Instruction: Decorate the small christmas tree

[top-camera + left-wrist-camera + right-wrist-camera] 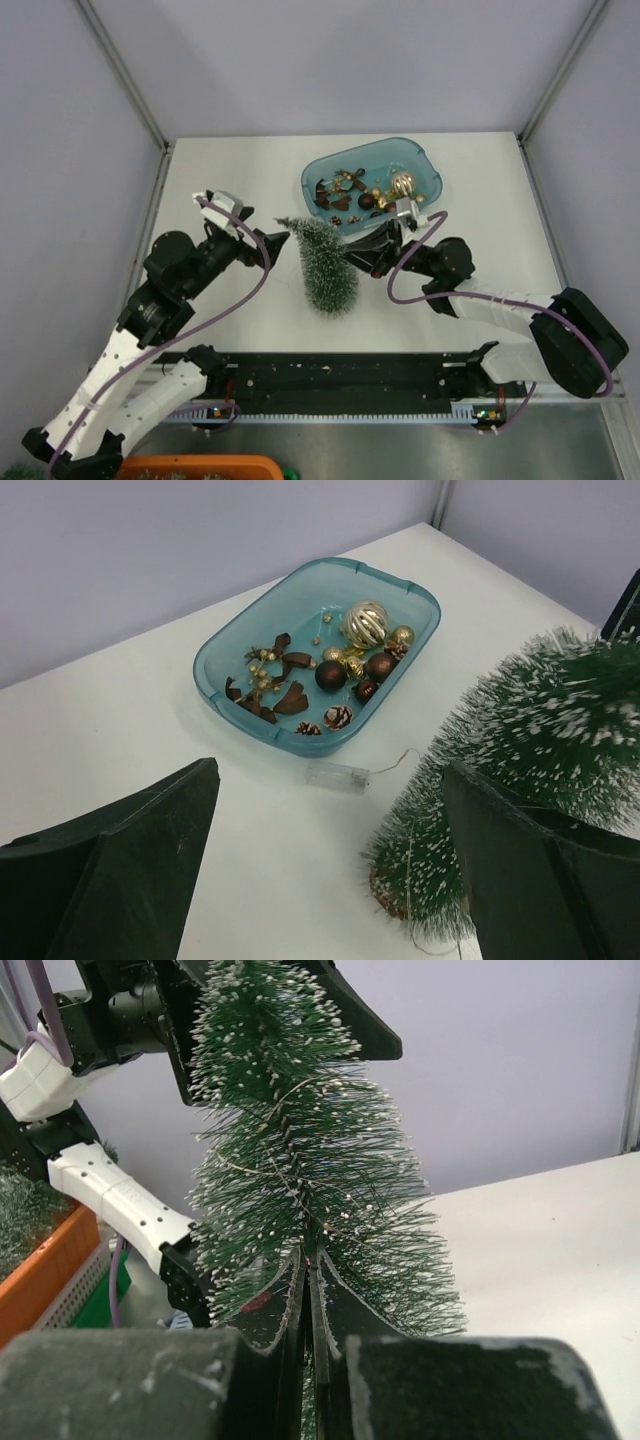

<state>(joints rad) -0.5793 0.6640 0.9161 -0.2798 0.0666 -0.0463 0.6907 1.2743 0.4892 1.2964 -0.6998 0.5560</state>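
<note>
The left gripper [268, 243] stands with its jaws spread wide, and nothing sits between its dark, flat-faced fingers [130, 870]. It hovers just beside the tip of the small christmas tree [325, 265]. The right gripper [310, 1290] is closed tight, fingertip against fingertip, pressed into the lower bristles on the other side. A thin wire [290, 1085] threads across the branches above it. Whether the closed tips pinch that wire cannot be told, because the bristles hide the contact.

The tree stands on the white table [220, 190] between the two grippers, just in front of the blue tray [215, 680]. Its round brown base is down and its top seems to lean toward the left arm.

The step in hand looks like winding a light string. A small clear battery case [338, 773] lies on the table between tray and tree, and its wire runs off toward the tree.

- **Left gripper:** it would do well to close softly high on the stem, steadying the light cone without flattening it.
- **Right gripper:** it should lead the wire round with some slack, so that the case is not dragged and the tree is not tipped.

The bristles are stiff, dark green and frosted white at the tips, so they should snag and hold a fine wire readily. The tray is translucent plastic with rounded corners. It holds a ribbed gold ball [365, 623], glossy brown balls [330, 673], pine cones [338, 716] and curled brown pieces.
</note>
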